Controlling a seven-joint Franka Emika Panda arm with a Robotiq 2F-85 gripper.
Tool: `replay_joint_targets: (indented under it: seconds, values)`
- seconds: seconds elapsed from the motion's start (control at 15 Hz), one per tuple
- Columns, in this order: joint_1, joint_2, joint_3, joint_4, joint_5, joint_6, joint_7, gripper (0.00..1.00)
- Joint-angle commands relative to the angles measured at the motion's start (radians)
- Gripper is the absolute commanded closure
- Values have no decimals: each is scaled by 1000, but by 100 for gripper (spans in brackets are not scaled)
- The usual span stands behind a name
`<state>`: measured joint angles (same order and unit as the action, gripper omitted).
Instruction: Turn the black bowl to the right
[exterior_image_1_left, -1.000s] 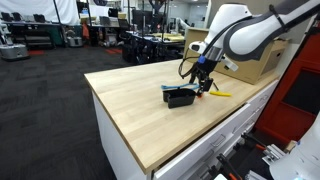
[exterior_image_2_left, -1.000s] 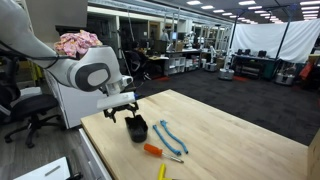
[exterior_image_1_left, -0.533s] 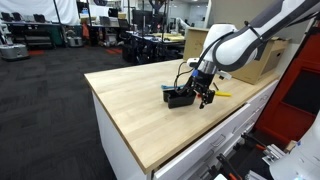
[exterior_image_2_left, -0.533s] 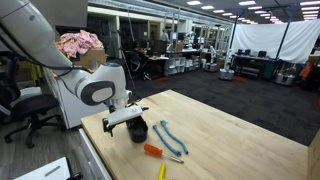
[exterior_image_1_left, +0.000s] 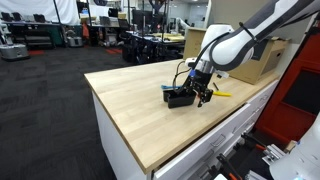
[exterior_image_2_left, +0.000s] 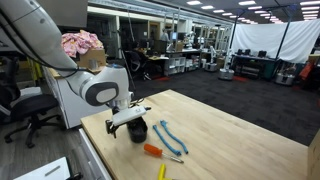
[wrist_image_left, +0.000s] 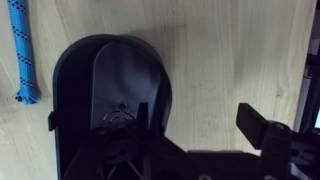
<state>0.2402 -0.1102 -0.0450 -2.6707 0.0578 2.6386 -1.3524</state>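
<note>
The black bowl (exterior_image_1_left: 179, 97) sits on the wooden table near its edge; it also shows in an exterior view (exterior_image_2_left: 137, 130) and fills the left of the wrist view (wrist_image_left: 105, 85). My gripper (exterior_image_1_left: 201, 90) is down at the bowl, also seen in an exterior view (exterior_image_2_left: 130, 118). In the wrist view the gripper (wrist_image_left: 205, 120) is open. One finger is over the bowl's inside and the other is over bare wood to its right, so the bowl's wall lies between them. I cannot tell if either finger touches it.
A blue rope (exterior_image_2_left: 170, 137) lies next to the bowl, also in the wrist view (wrist_image_left: 22, 50). An orange screwdriver (exterior_image_2_left: 152, 150) and a yellow marker (exterior_image_2_left: 162, 172) lie nearer the table's edge. A cardboard box (exterior_image_1_left: 265, 62) stands behind the arm.
The arm has come down and shifted so the gripper now sits at the bowl. Since half a second ago it has barely moved. The bowl has stayed in place.
</note>
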Motion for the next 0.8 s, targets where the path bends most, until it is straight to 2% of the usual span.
replay_joint_targets:
  seconds: [0.0,0.27,0.53,0.73]
  values:
    - [-53,35,34,30,-27,-8,18,42]
    - [-76,44,43,30,-51,-9,69,70]
    - [-90,37,54,30,-81,-15,188,99]
    - [-94,8,71,33,-109,-63,342,100]
